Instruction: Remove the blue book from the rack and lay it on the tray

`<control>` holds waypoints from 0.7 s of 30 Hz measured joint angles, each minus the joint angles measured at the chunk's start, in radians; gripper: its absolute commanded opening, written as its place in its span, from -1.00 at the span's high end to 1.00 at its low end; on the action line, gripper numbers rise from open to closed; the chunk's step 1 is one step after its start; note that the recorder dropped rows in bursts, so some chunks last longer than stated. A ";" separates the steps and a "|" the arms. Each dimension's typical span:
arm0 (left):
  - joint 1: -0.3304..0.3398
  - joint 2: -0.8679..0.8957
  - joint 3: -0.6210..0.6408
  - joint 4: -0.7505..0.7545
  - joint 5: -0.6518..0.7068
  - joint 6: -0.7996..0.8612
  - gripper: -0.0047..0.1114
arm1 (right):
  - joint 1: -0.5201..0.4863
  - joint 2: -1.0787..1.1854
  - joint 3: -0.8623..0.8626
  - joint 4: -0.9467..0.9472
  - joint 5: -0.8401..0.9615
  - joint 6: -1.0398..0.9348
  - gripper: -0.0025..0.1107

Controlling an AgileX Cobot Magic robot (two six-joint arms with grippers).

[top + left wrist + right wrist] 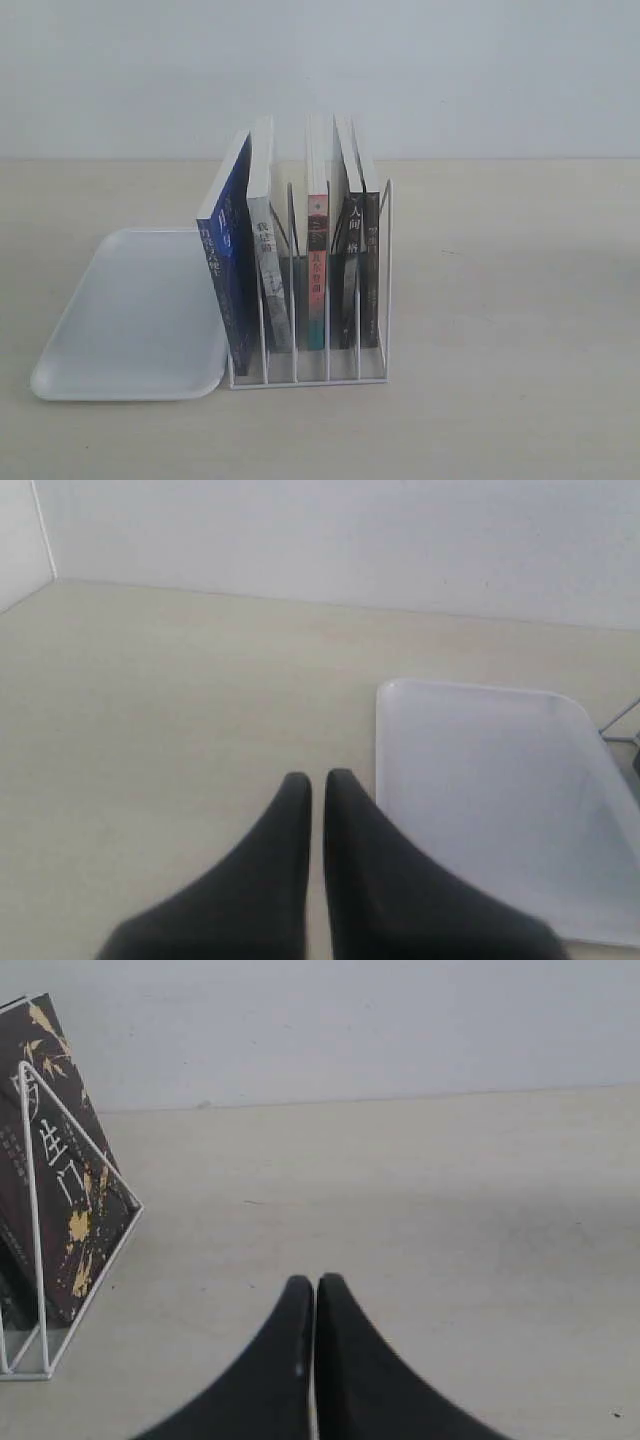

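The blue book (pixel 228 262) stands in the leftmost slot of the white wire rack (pixel 385 300), leaning left over the edge of the tray. The frosted-white tray (pixel 130 315) lies flat to the left of the rack and holds nothing; it also shows in the left wrist view as the tray (pixel 490 780). Neither arm appears in the exterior view. My left gripper (pixel 317 778) is shut with nothing in it, above bare table beside the tray's edge. My right gripper (pixel 315 1282) is shut and holds nothing, over bare table to one side of the rack (pixel 35 1250).
Other books fill the rack: a grey-spined one (pixel 270 285), a red-and-teal-spined one (pixel 317 270) and two black-spined ones (pixel 358 265). A dark cover with gold leaves (pixel 60 1160) faces the right wrist camera. A pale wall runs behind the table.
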 measured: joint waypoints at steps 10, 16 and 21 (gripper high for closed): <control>0.000 0.000 0.000 0.000 0.000 0.000 0.85 | 0.000 -0.002 0.000 0.014 -0.474 0.034 0.96; 0.000 0.000 0.000 0.000 0.000 0.000 0.85 | 0.000 -0.002 0.000 0.007 -0.883 0.111 0.96; 0.000 0.000 0.000 0.000 0.000 0.000 0.85 | 0.000 -0.004 -0.049 -0.034 -1.069 0.215 0.96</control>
